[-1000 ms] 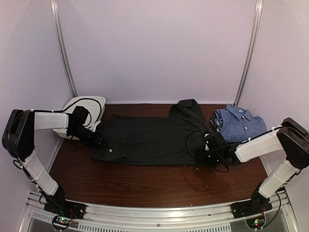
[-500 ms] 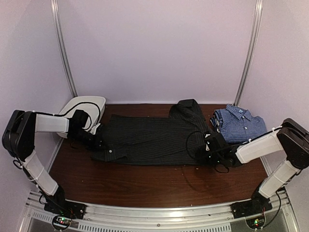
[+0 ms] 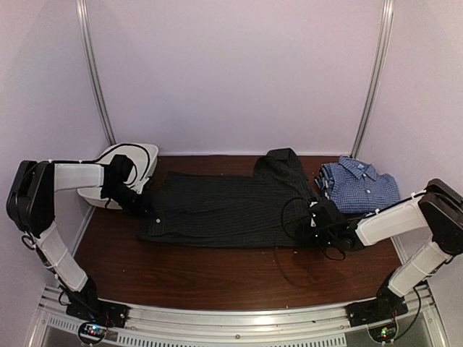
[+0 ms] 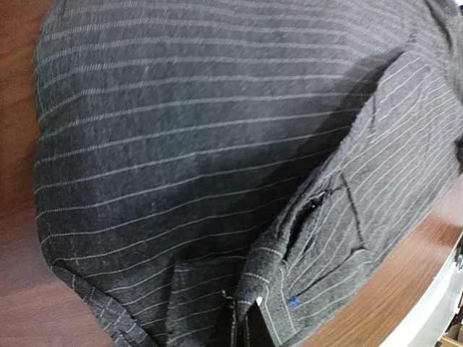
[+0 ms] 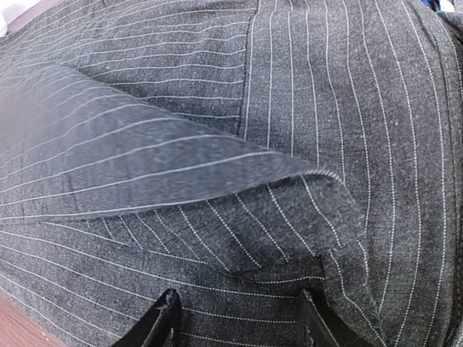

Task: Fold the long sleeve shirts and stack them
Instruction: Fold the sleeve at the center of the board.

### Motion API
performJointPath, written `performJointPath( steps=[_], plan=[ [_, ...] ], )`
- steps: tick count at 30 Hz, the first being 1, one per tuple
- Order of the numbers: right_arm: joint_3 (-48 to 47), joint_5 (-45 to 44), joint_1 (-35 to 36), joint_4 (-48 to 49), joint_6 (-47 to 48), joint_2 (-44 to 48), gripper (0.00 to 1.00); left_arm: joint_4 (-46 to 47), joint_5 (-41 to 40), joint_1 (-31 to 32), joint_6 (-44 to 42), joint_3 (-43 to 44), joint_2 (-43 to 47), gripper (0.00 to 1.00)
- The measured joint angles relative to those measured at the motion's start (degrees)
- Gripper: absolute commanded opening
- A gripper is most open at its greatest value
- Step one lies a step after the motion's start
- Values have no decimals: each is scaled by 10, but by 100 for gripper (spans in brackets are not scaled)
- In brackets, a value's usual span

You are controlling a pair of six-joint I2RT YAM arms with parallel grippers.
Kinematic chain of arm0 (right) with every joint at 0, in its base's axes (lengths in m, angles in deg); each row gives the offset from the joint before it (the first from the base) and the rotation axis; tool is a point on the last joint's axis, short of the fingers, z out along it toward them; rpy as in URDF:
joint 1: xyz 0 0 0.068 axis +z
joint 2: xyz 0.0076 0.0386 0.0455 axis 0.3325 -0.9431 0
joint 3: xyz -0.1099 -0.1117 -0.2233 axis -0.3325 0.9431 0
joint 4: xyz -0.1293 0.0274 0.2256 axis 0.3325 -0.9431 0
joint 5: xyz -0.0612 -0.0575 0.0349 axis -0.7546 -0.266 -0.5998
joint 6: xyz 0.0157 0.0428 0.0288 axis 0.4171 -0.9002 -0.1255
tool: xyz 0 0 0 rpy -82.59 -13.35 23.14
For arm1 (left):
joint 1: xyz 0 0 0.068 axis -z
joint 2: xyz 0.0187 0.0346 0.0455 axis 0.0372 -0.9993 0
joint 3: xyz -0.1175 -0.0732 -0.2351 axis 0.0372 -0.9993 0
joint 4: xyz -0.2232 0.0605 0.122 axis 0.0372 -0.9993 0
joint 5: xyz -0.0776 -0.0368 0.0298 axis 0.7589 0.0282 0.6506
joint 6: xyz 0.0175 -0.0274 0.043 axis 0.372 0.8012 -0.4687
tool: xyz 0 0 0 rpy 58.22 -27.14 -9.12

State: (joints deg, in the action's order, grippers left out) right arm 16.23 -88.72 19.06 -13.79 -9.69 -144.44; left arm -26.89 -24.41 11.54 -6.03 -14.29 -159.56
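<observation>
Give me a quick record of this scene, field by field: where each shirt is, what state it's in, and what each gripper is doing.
black pinstriped shirt: spread out across the middle of the table, partly folded
blue checked shirt: folded, collar up, at the far right
white tub: far left corner
left gripper: shut on the black pinstriped shirt at its left edge
right gripper: open, fingers apart over the black shirt's right end
stack: not yet made
</observation>
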Motion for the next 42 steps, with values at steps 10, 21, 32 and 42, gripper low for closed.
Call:
performJointPath(
  steps=[10, 21, 32, 42],
  plan=[
    [0, -5, 0, -2, -5, 0, 56, -29, -18, -1, -19, 8, -25, 3],
    [0, -14, 1, -13, -9, 5, 57, -38, -43, -1, -18, 42, -52, 30],
    [3, -16, 30, -133, -17, 147, 61, -1, -103, 2, 6, 47, 36, 43],
    [-107, -38, 28, -169, 6, 64, 60, 205, -89, 144, 101, -114, 123, 43]
  ],
)
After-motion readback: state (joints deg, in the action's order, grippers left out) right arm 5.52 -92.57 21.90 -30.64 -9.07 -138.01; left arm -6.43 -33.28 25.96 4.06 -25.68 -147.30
